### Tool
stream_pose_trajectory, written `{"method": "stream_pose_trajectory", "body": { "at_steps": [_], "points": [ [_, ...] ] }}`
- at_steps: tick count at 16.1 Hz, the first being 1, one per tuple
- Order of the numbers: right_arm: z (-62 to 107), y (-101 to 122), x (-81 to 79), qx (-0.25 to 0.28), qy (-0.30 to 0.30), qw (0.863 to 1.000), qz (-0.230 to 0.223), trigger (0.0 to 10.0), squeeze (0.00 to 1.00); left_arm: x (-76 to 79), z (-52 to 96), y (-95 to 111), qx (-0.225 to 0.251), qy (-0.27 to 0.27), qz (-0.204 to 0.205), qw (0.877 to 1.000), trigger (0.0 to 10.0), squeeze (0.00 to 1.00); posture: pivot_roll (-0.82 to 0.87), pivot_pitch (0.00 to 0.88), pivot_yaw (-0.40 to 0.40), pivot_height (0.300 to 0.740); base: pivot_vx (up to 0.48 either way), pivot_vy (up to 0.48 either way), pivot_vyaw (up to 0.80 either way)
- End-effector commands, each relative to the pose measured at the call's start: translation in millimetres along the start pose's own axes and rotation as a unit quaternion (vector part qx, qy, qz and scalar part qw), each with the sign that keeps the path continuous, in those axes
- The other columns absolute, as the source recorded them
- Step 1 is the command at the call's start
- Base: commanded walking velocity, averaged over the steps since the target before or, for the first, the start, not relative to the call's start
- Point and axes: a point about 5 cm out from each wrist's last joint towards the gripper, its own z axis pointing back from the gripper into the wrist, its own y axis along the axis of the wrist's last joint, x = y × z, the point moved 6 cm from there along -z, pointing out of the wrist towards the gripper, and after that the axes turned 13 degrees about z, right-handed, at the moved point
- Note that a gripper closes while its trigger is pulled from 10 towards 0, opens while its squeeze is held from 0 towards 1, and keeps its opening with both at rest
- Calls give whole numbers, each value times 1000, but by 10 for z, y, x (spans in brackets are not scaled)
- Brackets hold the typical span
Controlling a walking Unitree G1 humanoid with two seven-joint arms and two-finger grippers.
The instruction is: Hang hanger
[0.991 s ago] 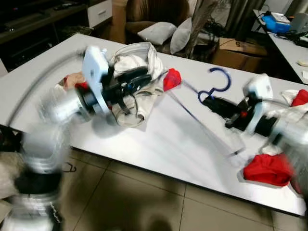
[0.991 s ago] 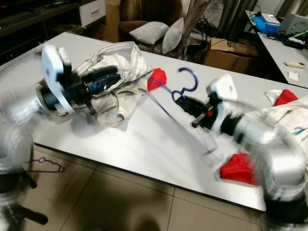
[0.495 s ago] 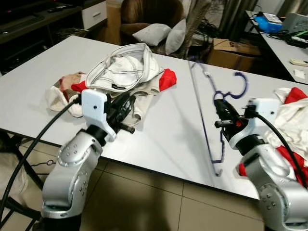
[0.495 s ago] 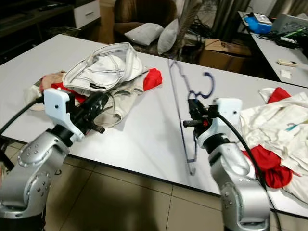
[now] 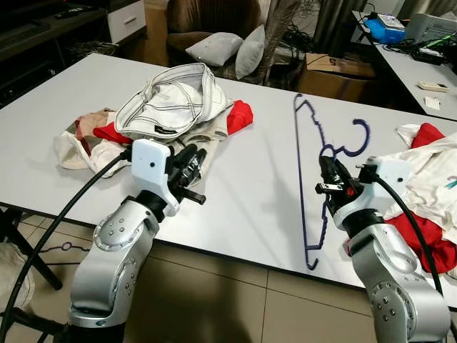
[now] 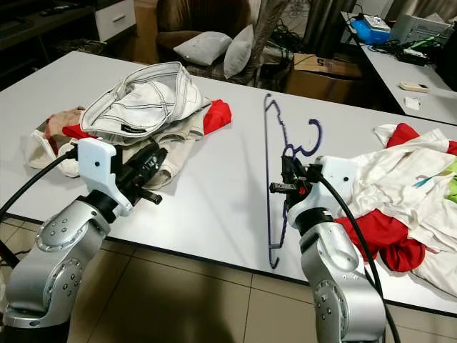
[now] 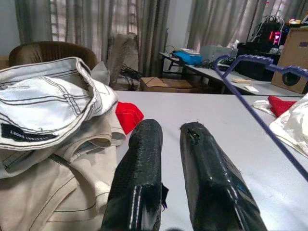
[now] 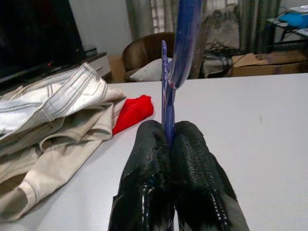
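Our right claw (image 5: 327,176) has swung the hanger (image 5: 305,179) upright above the desk (image 5: 250,193) and stays clamped on its neck, ready to carry; our left claw (image 5: 193,161), narrowly parted, has moved down empty.

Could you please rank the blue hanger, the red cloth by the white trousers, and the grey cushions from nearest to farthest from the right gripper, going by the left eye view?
1. Blue hanger: clamped in the right gripper.
2. Red cloth: on the table, to the gripper's left, beside the white trousers.
3. Grey cushions: beyond the table's far edge, on the armchair.
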Motion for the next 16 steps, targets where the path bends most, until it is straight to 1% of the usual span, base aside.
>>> {"method": "stream_pose_trajectory", "body": {
  "at_steps": [1, 2, 3, 4, 5, 6, 7, 8, 9, 10, 12, 13, 14, 15, 16],
  "points": [
    [22, 92, 46, 19, -15, 1000, 3, 10000, 0, 50, 1, -6, -3, -6, -4, 1000, 10000, 0, 18, 0, -61, 740, 0, 0, 0],
    [23, 94, 52, 18, -19, 1000, -1, 10000, 0, 52, -4, -14, -5, -6, -5, 1000, 10000, 0, 16, 0, -57, 740, 0, 0, 0],
    [21, 70, 36, 14, -17, 1000, -23, 10000, 0, 55, -8, -19, -6, -7, -4, 1000, 10000, 0, 14, 0, -56, 740, 0, 0, 0],
    [15, -41, 96, -11, -41, 999, 1, 10000, 0, 71, -12, -37, -8, -8, 5, 1000, 10000, 0, 15, 0, -52, 740, 0, 0, 0],
    [16, -29, 63, 3, -33, 999, -28, 10000, 0, 81, -5, -56, -9, -9, 7, 1000, 10000, 0, 15, 0, -52, 740, 0, 0, 0],
    [25, -16, 70, 9, -35, 999, -34, 10000, 0, 86, 3, -72, -11, -8, 12, 1000, 10000, 0, 16, 0, -50, 740, 0, 0, 0],
    [39, 29, 81, 27, -39, 998, -34, 10000, 0, 93, 17, -91, -13, -6, 20, 1000, 10000, 0, 14, 0, -48, 740, 0, 0, 0],
    [60, -26, 54, 14, -34, 998, -45, 10000, 0, 93, 27, -96, -11, -3, 27, 1000, 10000, 0, 13, 0, -48, 740, 0, 0, 0],
    [101, -131, 21, -12, -30, 999, -44, 10000, 0, 77, 39, -121, -12, 4, 28, 1000, 10000, 0, 13, 0, -51, 740, 0, 0, 0],
    [103, -146, 10, -12, -27, 999, -40, 10000, 0, 69, 41, -139, -13, 6, 25, 1000, 10000, 0, 11, 0, -51, 740, 0, 0, 0],
    [91, -235, 27, -39, -34, 999, -16, 10000, 0, 65, 40, -152, -14, 10, 23, 1000, 10000, 0, 15, 0, -52, 740, 0, 0, 0],
    [80, -233, 61, -35, -41, 998, 18, 10000, 0, 65, 46, -154, -13, 13, 24, 1000, 10000, 0, 17, 0, -56, 740, 0, 0, 0],
    [68, -170, 113, -14, -54, 998, 27, 10000, 0, 59, 53, -152, -12, 15, 23, 1000, 10000, 0, 17, 0, -59, 740, 0, 0, -725],
    [58, -48, 157, 28, -59, 997, 37, 10000, 0, 42, 65, -147, -8, 21, 21, 1000, 10000, 0, 19, 0, -65, 740, 0, 0, -800],
    [66, 13, 136, 51, -43, 997, 27, 10000, 0, 25, 72, -140, -4, 27, 21, 999, 10000, 0, 22, 0, -73, 740, 0, 0, -769]
  ]
}}
